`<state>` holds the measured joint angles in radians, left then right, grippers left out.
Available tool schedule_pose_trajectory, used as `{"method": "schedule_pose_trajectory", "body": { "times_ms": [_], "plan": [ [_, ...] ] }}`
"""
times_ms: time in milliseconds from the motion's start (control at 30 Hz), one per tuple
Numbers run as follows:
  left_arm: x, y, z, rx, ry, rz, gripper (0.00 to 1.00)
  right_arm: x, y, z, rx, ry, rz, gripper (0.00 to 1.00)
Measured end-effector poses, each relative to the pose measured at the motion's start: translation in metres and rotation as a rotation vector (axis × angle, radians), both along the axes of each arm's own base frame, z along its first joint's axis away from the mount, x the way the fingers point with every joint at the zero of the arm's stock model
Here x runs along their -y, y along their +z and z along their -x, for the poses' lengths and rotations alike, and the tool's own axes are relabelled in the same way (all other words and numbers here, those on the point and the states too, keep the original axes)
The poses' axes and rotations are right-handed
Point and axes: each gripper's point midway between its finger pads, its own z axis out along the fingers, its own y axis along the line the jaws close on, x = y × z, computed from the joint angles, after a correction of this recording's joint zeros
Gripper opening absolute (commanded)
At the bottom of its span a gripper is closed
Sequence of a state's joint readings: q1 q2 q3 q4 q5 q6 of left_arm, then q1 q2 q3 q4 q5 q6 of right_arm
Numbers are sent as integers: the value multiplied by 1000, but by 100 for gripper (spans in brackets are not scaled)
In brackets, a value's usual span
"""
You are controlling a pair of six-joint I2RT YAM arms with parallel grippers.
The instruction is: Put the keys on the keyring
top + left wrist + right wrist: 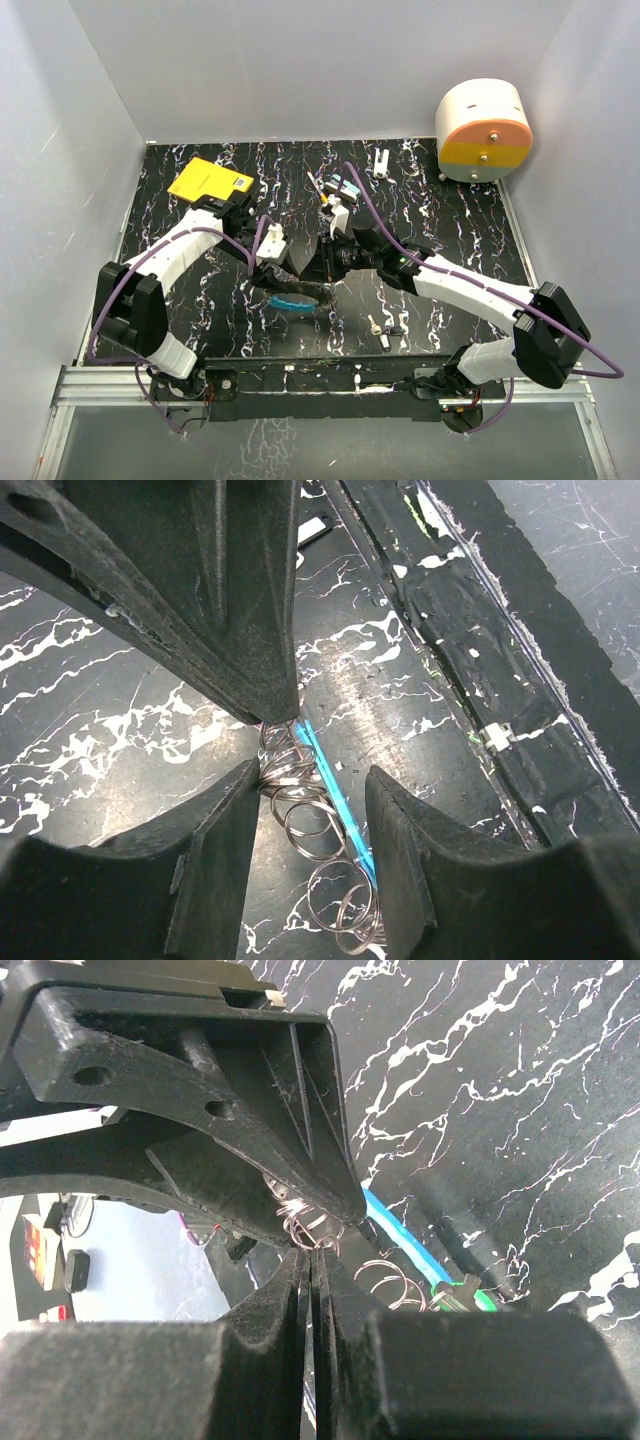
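Note:
The keyring (292,303) hangs low over the black marbled table, between the two arms. It shows as a bright blue arc (333,785) with a string of small silvery loops (300,825). My right gripper (312,1252) is shut on a thin silvery loop of it, next to the blue arc (400,1235). A small green piece shows at the end of that arc. My left gripper (315,780) stands open astride the loops. Its left finger (235,820) touches them. In the top view both grippers meet at the middle, left (290,262) and right (326,262). Loose keys (386,332) lie on the table in front.
A yellow box (208,182) lies at the back left. A round white-and-orange container (483,130) stands at the back right. A teal-and-white block (346,187) and an orange-and-white stick (317,184) lie behind the grippers. A small white piece (382,160) sits near the back edge.

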<state>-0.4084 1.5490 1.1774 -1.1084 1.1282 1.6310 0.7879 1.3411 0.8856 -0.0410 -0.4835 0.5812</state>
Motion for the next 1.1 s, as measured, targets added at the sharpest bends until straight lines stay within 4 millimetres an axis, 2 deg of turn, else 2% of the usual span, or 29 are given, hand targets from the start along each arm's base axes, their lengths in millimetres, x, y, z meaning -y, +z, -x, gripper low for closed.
{"method": "schedule_pose_trajectory", "body": {
  "times_ms": [200, 400, 500, 567, 633, 867, 1100],
  "plan": [
    [-1, 3, -3, 31, 7, -11, 43, 3, -4, 1, -2, -9, 5, 8],
    [-6, 7, -4, 66, 11, -22, 32, 5, -6, 2, -6, -19, 7, 8],
    [-8, 8, -6, 66, 23, -25, 31, 6, -3, 2, 0, -23, 0, 8],
    [-9, 10, -8, 71, 32, -21, 35, 6, -1, 2, 0, -25, -3, 8],
    [-9, 14, -11, 83, 35, -10, 46, 6, -1, 2, -1, -28, -3, 8],
    [-2, 30, -14, 108, 33, 56, 71, 7, 2, 0, 6, -45, -7, 8],
    [4, 38, 4, 104, -36, 121, 74, 7, 4, 0, 11, -48, -11, 8]
  ]
}}
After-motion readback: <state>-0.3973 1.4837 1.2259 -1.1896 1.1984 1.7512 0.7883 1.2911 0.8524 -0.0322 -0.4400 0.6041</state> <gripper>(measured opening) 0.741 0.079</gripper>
